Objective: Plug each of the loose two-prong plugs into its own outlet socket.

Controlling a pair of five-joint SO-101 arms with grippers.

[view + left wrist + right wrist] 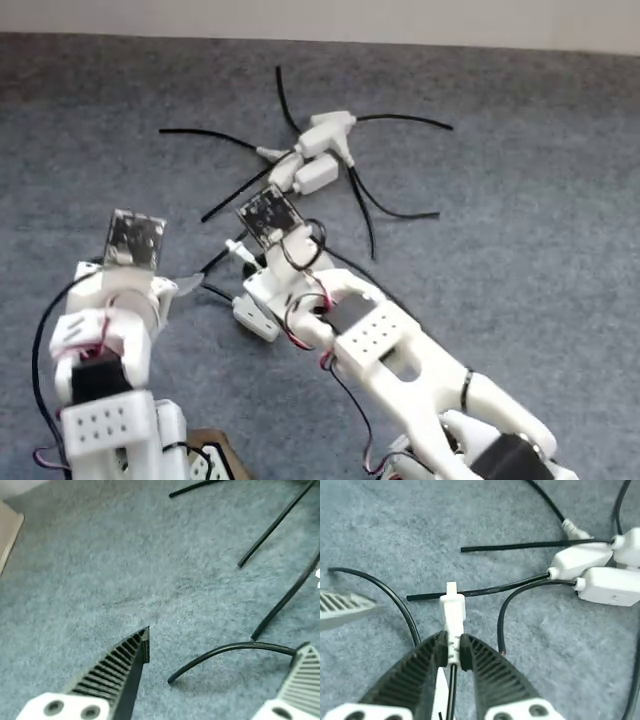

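Grey carpet (540, 250) leaves open room at frame right and far left; the outlet sockets (318, 158), light white blocks likely to slide when pushed, lie mostly upper centre among springy black cords (520, 545); the left gripper (225, 647) gapes wide, lower left; the right gripper (452, 647) pinches the small rigid plug (454, 611) by its body, mid-frame.

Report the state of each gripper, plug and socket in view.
left gripper, open, holding nothing.
right gripper, shut on the white plug.
white plug, gripped, prongs free, not in any socket.
outlet sockets, most lying clustered together, one apart; cannot tell whether any is occupied.
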